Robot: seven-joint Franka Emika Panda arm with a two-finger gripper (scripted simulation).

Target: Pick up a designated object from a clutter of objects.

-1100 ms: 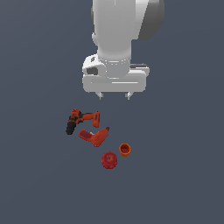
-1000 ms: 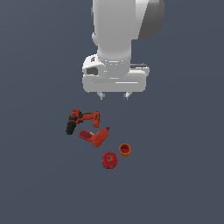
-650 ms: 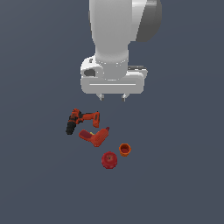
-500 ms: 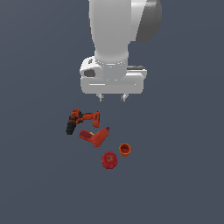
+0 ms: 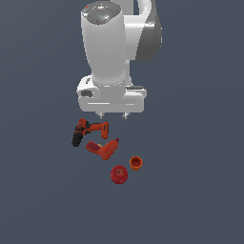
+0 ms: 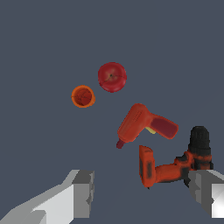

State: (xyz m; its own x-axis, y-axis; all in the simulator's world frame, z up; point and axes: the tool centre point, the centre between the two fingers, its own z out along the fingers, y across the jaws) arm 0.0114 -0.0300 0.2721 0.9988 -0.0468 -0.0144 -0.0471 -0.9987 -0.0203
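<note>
A: What lies on the tabletop [image 5: 200, 190], from the exterior view's left?

B: The power drill [image 5: 88, 131] first, then the red pistol-shaped tool [image 5: 102, 148] just beside it, the red apple [image 5: 119, 174], and the orange cup [image 5: 136, 163].

A: And the hand [image 5: 114, 115]?

B: Above the drill, fingers [image 6: 83, 192] apart, holding nothing.

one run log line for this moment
phase: approach | gripper: open, empty, above clutter | target: orange-red cordless drill with black chuck, lying untouched

Drill [image 6: 175, 168] orange-red, black chuck; pistol tool [image 6: 144, 124] red; cup [image 6: 83, 96] orange; apple [image 6: 112, 77] seemingly red.
</note>
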